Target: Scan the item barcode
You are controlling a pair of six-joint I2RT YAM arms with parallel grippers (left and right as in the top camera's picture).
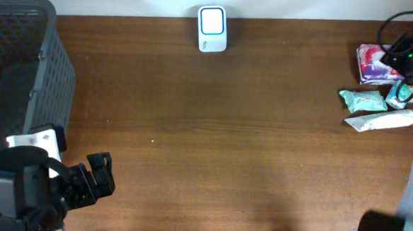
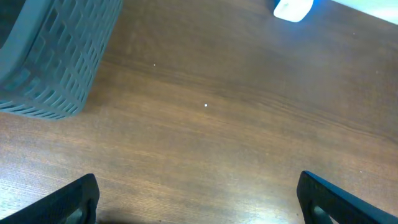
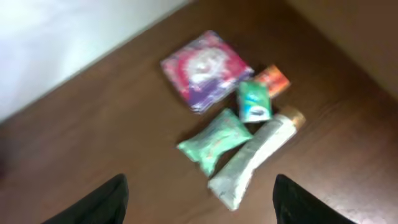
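Seen from overhead, the scanner [image 1: 212,29] is standing at the table's [image 1: 226,145] 12 o'clock edge, its blue-rimmed face turned up. The goods are lying in a cluster at 3 o'clock, well apart from it. The basket [image 1: 60,72] is filling the 9 o'clock side. The left gripper [image 1: 108,174] is sitting at 8 o'clock, beside the basket, with its jaws spread wide and nothing in them.

Only the right wrist camera is showing the cluster clearly, though it is blurred. The pink packet [image 3: 206,70] is lying at 12 o'clock. The green pouch [image 3: 214,142] is lying at 9 o'clock and a small green sachet [image 3: 254,102] at the centre, with something orange just behind the sachet. The white tube [image 3: 249,165] is lying just beside the pouch. In that view its long axis is running from 7 to 1 o'clock, with the amber cap pointing to 1 o'clock. From overhead the tube is lying nearly along the 9-to-3 line, and its 3 o'clock end is reaching to the right arm. The right gripper [image 3: 199,202] is hanging above the cluster with its fingers far apart, gripping nothing.

The left wrist camera is taking in bare wood, a basket corner at 10 o'clock and the scanner at 1 o'clock. It is showing none of the goods.
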